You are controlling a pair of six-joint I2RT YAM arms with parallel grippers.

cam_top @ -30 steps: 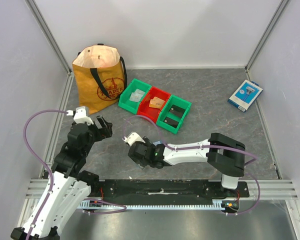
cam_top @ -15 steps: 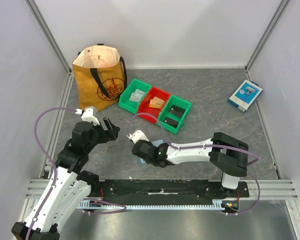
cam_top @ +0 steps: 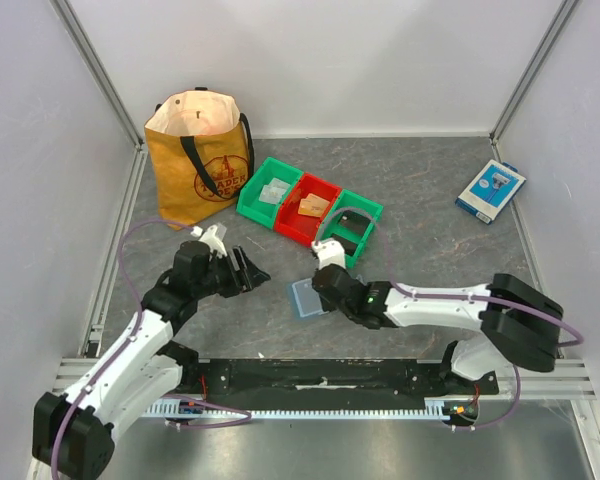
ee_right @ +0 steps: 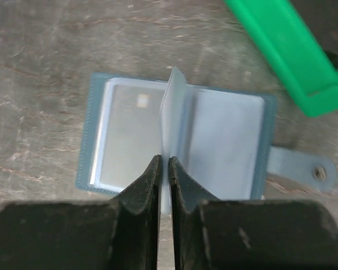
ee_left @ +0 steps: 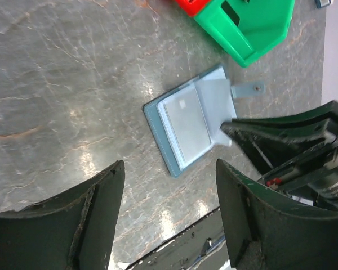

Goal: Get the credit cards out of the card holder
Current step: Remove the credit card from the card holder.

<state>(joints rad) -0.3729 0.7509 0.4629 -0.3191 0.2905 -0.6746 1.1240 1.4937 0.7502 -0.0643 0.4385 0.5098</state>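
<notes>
Inner leaf of the card holder [ee_right: 225,146] is pinched by the right tool [ee_right: 164,163].
The left tool [ee_left: 169,167] is held spread at left; a green bin [ee_right: 281,50] is seen just beyond.

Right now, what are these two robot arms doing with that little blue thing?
The blue card holder lies open on the table. The right arm's fingers are pinched on one clear inner sleeve, holding it upright. A pale card sits in the pocket beside it. The left arm's fingers hover open nearby, touching nothing.
</notes>
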